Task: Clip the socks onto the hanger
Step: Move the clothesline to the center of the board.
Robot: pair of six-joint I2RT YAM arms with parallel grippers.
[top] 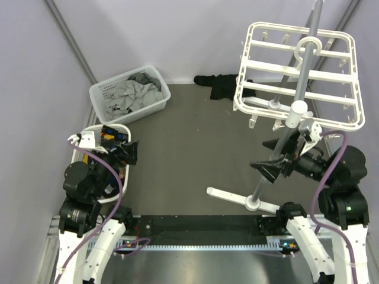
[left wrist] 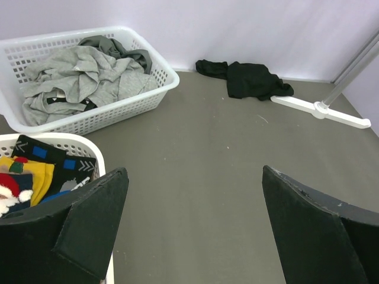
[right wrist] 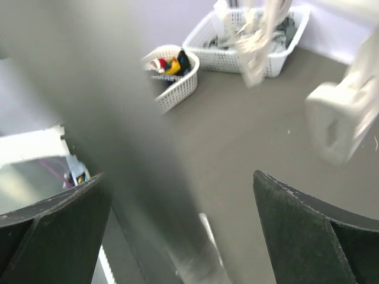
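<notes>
The socks (top: 110,134) lie piled in a small white basket (top: 122,126) at the left; dark blue-marked, yellow and red ones (left wrist: 37,167) show in the left wrist view, and they appear far off as the socks (right wrist: 167,64) in the right wrist view. My left gripper (top: 127,152) hovers open at the basket's right rim, with only bare floor between its fingers (left wrist: 194,171). The white hanger (top: 278,27) hangs at the top right on a grey pole. My right gripper (top: 268,157) is open, with the blurred pole (right wrist: 136,177) passing between its fingers, not clamped.
A larger white basket (top: 155,104) of grey cloths (left wrist: 77,77) stands at the back left. A black garment (top: 222,86) lies by the back wall. The grey pole rack (top: 283,141) has white feet (top: 234,197) on the floor in front of the right arm.
</notes>
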